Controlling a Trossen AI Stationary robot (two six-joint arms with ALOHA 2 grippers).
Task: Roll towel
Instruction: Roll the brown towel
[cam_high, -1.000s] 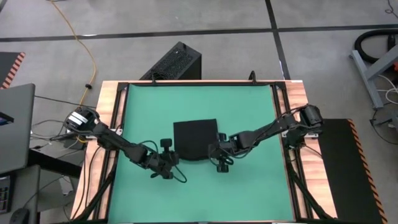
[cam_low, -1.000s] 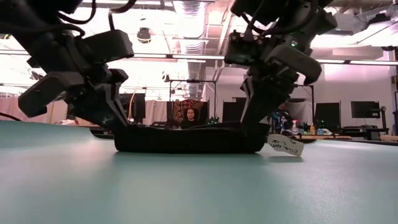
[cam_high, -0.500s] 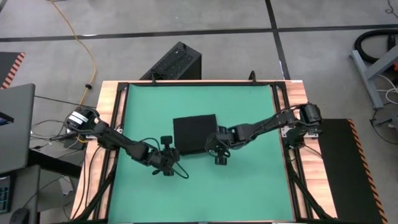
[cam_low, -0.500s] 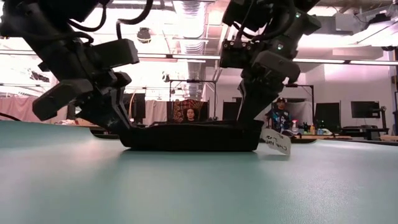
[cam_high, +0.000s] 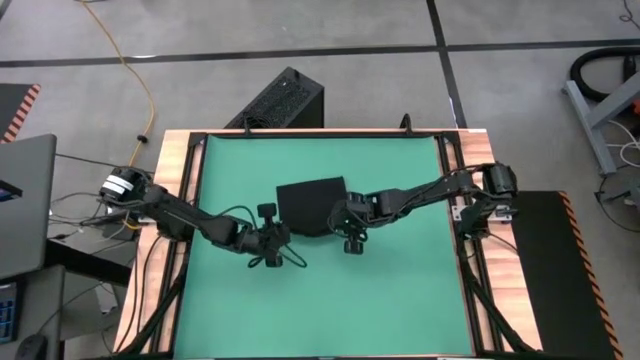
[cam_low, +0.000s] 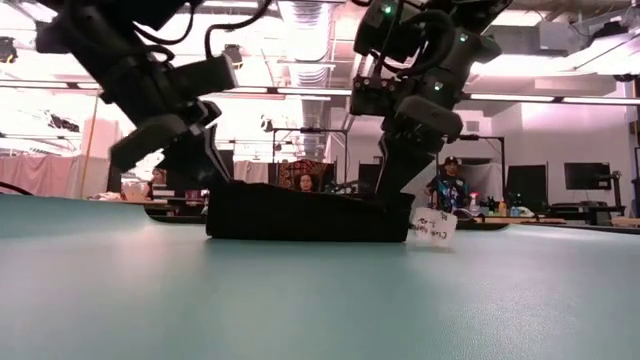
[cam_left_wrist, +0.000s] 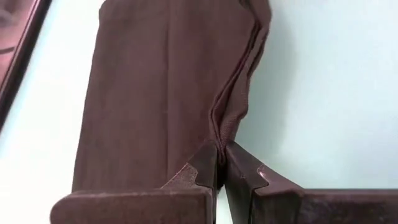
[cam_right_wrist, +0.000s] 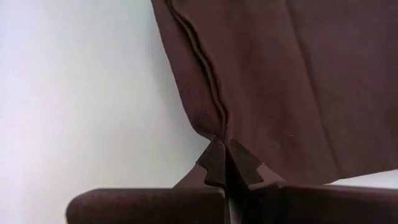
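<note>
The black towel (cam_high: 310, 205) lies as a folded rectangle on the green table (cam_high: 400, 300), near its middle. In the low view it is a low dark slab (cam_low: 300, 212) with a white tag (cam_low: 432, 225) hanging at its right end. My left gripper (cam_high: 277, 236) is shut on the towel's near left corner. My right gripper (cam_high: 347, 226) is shut on its near right corner. Both arms reach in from the table's sides. My left gripper pinches the towel's near left corner (cam_left_wrist: 221, 134) between its two fingers (cam_left_wrist: 202, 168), where several layered edges meet. The fingers slant down from the near left. The corner is raised a little (cam_low: 215, 185); the rest of the cloth lies on the table. My right gripper pinches the towel's near right corner (cam_right_wrist: 214, 130) between its two fingers (cam_right_wrist: 244, 165), on a fold with several layers. The fingers slant down from the near right. The corner is held just above the table (cam_low: 395, 195), and the cloth beyond it rests flat.
A hard black ribbed box (cam_high: 280, 100) stands on the floor beyond the table's far edge. Black rails (cam_high: 180, 180) frame the green mat. Bare mat lies near and far of the towel. People (cam_low: 450, 185) show in the room behind.
Both grippers have gone toward the table's far edge, staying shut on the towel's near corners. The near edge has gone with them and risen. The towel now lies farther back and stands thicker in the low view. The tag has drawn in toward the towel.
</note>
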